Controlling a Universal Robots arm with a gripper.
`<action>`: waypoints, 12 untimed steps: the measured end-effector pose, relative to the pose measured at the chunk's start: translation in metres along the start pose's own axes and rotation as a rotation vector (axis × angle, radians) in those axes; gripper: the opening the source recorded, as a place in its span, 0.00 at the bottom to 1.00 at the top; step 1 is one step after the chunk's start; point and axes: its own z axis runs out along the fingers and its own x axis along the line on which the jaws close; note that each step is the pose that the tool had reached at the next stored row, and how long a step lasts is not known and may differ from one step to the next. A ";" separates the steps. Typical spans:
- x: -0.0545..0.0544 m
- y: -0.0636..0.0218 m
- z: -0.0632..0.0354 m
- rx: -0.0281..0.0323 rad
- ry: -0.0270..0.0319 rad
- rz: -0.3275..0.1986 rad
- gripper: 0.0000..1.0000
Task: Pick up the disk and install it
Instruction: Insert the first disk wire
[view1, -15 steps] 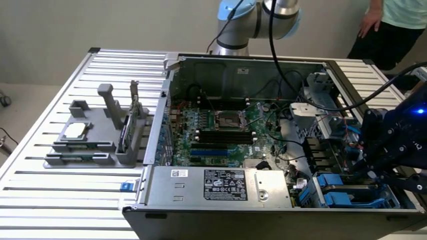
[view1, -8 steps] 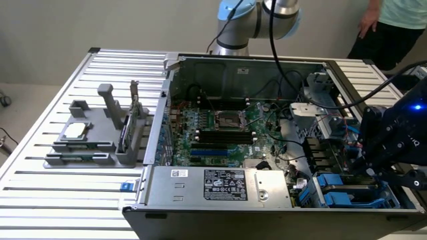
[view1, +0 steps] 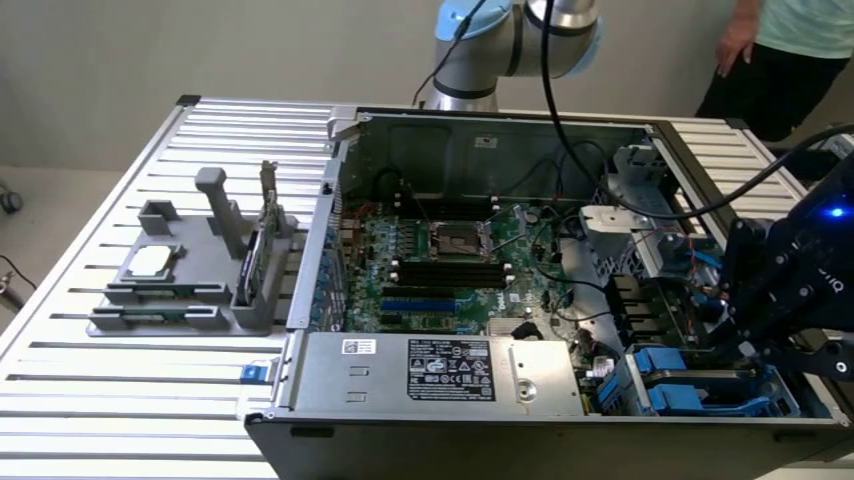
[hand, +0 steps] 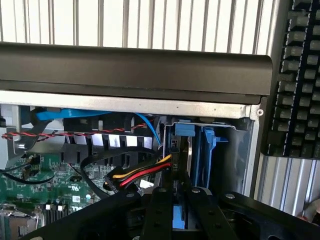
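The disk (hand: 206, 155) stands on edge in the drive bay at the corner of the open computer case (hand: 140, 70). Its blue carrier and a thin grey edge are what I see of it. My gripper (hand: 180, 197) is right above it, with the dark fingers (hand: 160, 212) close together and a blue piece of the carrier between them. In the exterior view the gripper (view1: 758, 345) hangs over the blue-framed drive bay (view1: 687, 390) at the case's near corner on that view's right.
Red, yellow and black cables (hand: 142, 175) run beside the bay, over the green motherboard (view1: 441, 265). The power supply (view1: 441, 370) sits along the case's front. A grey holder (view1: 187, 280) holds a processor chip (view1: 150, 262) and a card. A person (view1: 794, 45) stands behind. A keyboard (hand: 300, 80) lies beside the case.
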 end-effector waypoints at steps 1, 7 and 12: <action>0.000 0.0001 0.0003 0.0025 -0.0006 0.004 0.16; 0.002 0.0017 0.0006 0.0113 -0.0012 0.029 0.16; 0.006 0.0043 0.0009 0.0165 -0.0087 0.037 0.16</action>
